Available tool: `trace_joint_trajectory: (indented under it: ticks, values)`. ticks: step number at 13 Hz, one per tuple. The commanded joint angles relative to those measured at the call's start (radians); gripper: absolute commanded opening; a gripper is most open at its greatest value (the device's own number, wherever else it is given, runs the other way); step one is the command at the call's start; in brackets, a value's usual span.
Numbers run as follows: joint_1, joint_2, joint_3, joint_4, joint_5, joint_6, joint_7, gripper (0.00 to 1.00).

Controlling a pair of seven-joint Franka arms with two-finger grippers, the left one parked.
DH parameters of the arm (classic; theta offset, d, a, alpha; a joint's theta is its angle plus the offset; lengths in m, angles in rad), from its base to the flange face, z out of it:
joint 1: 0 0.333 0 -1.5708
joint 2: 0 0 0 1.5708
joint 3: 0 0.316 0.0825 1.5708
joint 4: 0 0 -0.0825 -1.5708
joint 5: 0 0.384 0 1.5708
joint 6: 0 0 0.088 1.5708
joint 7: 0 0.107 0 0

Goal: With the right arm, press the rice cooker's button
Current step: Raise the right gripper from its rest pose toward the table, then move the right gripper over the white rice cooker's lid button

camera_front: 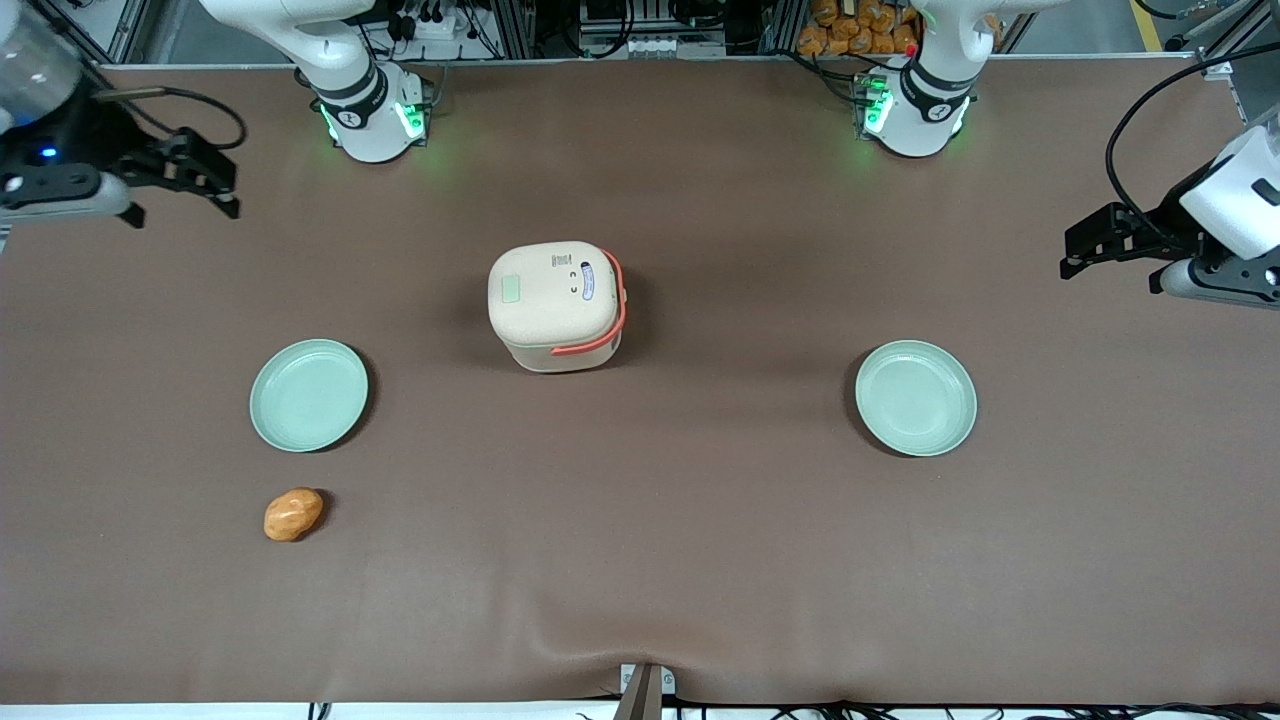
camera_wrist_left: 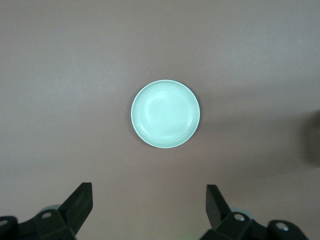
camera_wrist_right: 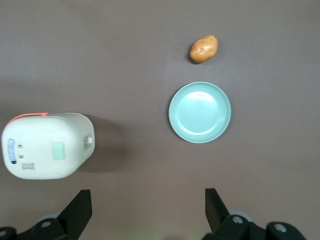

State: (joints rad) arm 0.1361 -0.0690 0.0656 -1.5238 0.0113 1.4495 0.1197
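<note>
From my end the rice cooker (camera_front: 556, 306) sits upright mid-frame in the front view, coral handle (camera_front: 606, 318) toward the camera side. My right arm's gripper (camera_front: 190, 180) hangs at the upper left edge of the frame, fingers spread with nothing between them, well apart from the cooker. A green plate (camera_front: 309, 394) lies nearer the camera, a potato (camera_front: 293, 514) nearer still.

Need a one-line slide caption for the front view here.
Open tool hovers at the working arm's end; rice cooker sits mid-table, untouched.
</note>
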Motion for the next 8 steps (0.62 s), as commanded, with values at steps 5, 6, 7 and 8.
trace_joint_trajectory:
  ticks: [5, 6, 7, 8]
  values:
    - [0.022, 0.003, 0.111, -0.036, 0.038, 0.048, 0.192, 1.0]
    - [0.023, 0.005, 0.12, -0.041, 0.038, 0.054, 0.204, 0.93]
    - [0.023, 0.003, 0.138, -0.053, 0.038, 0.064, 0.212, 0.84]
    - [0.023, 0.003, 0.152, -0.064, 0.038, 0.072, 0.219, 0.72]
